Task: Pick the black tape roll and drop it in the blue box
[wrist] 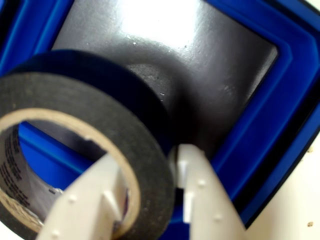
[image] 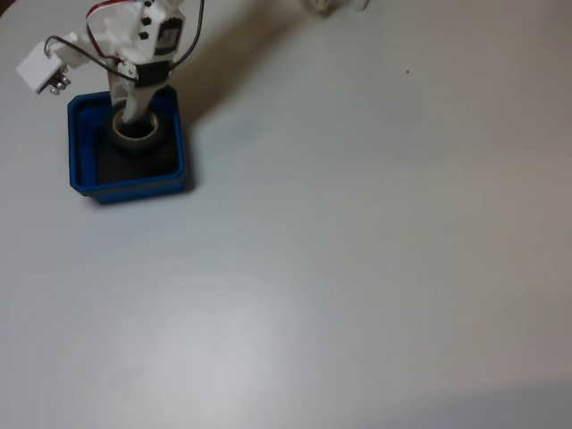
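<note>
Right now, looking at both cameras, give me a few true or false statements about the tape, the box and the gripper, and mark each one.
1. The gripper is shut on the black tape roll. True.
2. The tape roll lies flat on the table outside the box. False: it is held over the blue box.
3. One finger passes through the roll's core. True.
4. The box floor is white. False: it is dark grey-black.
5. In the fixed view the box sits at the right edge. False: it is at upper left.
</note>
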Motion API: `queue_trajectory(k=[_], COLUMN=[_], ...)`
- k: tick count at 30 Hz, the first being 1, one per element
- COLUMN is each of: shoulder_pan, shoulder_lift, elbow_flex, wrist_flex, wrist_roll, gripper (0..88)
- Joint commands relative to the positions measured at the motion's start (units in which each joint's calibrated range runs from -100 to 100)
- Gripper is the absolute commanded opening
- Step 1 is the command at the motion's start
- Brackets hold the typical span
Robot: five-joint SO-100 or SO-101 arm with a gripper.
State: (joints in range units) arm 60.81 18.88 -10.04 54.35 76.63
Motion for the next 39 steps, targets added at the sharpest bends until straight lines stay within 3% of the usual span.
queue_trajectory(k=[1,39], shoulder_pan=[0.6,1.7], shoulder_lift=[-0.2,5.8], elbow_flex=[-4.7,-4.7], wrist_flex=[-0.4,-5.1], wrist_roll=[0.2,0.3], gripper=[0.4,0.5])
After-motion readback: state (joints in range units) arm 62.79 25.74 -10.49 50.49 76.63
